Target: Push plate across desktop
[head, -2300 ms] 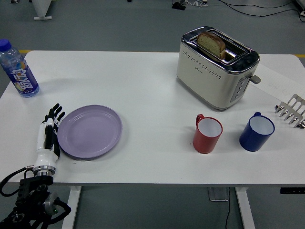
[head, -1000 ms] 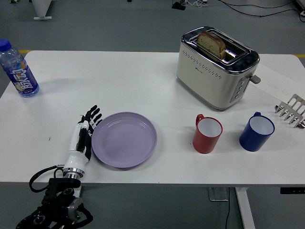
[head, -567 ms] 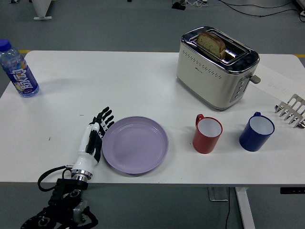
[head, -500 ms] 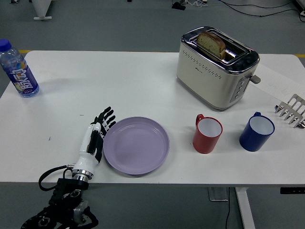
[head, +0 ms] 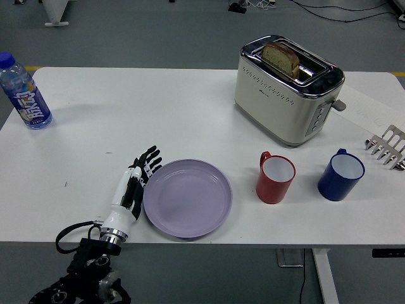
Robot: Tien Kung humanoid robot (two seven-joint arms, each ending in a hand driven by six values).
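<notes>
Black-fingered left hand (head: 131, 188) flat, touching purple plate (head: 188, 197)

Empty lilac plate (head: 188, 197), near edge.

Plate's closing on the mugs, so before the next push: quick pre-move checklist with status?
1. Left hand flat against the plate left rim, fingers straight: ok.
2. Plate flat on the table: ok.
3. Gap between plate and red mug: ok, but narrow.
4. Plate near the table's front edge: not ok if it drifts nearer.
5. Toaster, blue mug, bottle off the path: ok.
6. Contact force: cannot tell.
</notes>
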